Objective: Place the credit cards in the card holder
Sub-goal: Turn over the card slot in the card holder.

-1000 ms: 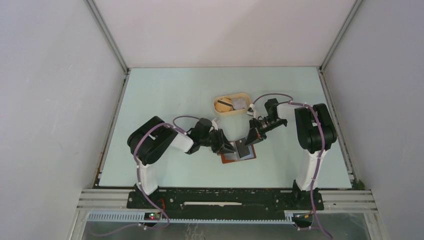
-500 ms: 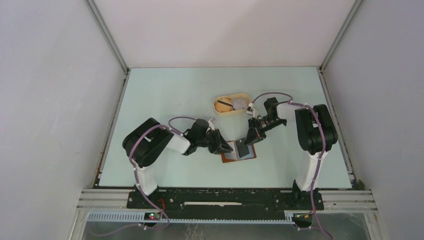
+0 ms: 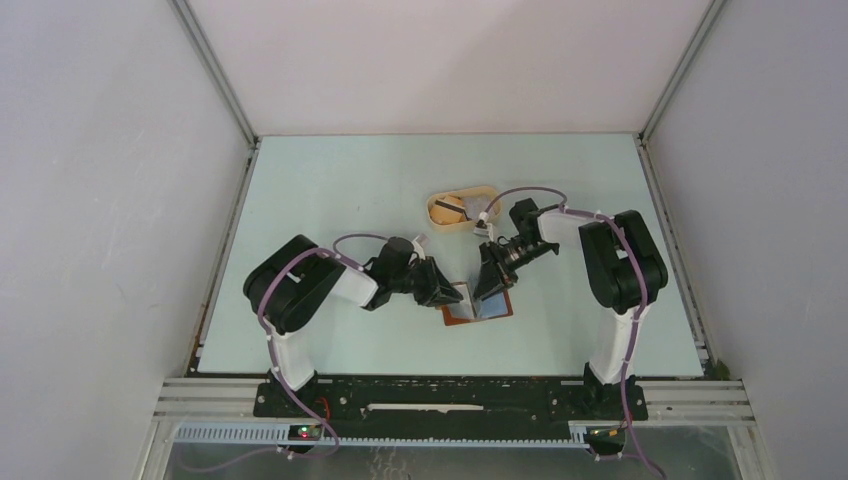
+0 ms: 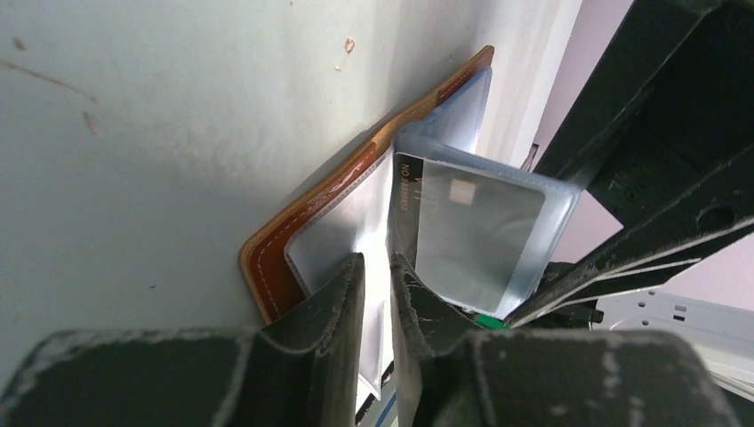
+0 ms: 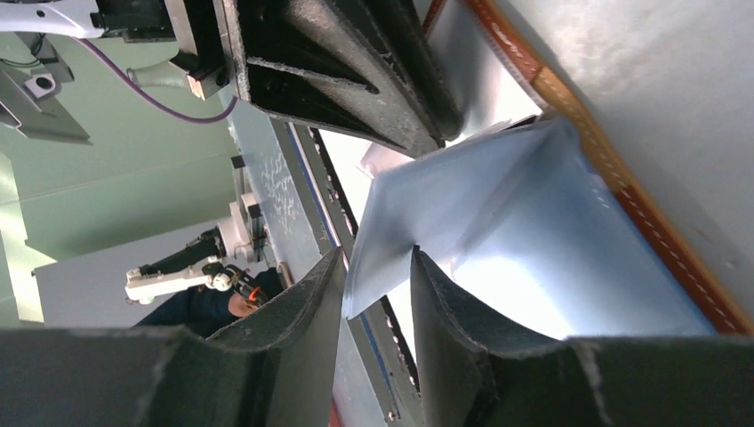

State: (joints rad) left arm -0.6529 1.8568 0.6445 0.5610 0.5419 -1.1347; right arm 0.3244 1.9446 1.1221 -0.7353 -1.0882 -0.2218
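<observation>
Card holder (image 3: 478, 311) lies open and flat on the table (image 3: 330, 200), center-front, brown cover down and inner pockets up. Both grippers crowd over it, but the top view still shows most of its middle.

Left gripper (image 4: 378, 271): fingers nearly together, holding nothing, over the holder's left page. The page beneath shows through the narrow gap.

Right gripper (image 5: 378, 267): fingers spread, with a gap between the pads. The corner of a bluish clear sleeve (image 5: 498, 205) sits in that gap, seen face-on, not clamped. Can't tell whether either pad touches it.

Card (image 4: 480, 233): grey, with a chip and a dark strip of print along one edge. It looks to be inside that bluish sleeve, tilted up off the holder, though the wrist angle is steep. The right gripper's black body is right behind it in the left wrist view, and the left gripper's body blocks the top of the right wrist view.

Tray (image 3: 440, 213): tan oval, behind the holder and well apart from it. It holds something dark and something greyish, too small to identify. The right arm's wrist overlaps its right end.
</observation>
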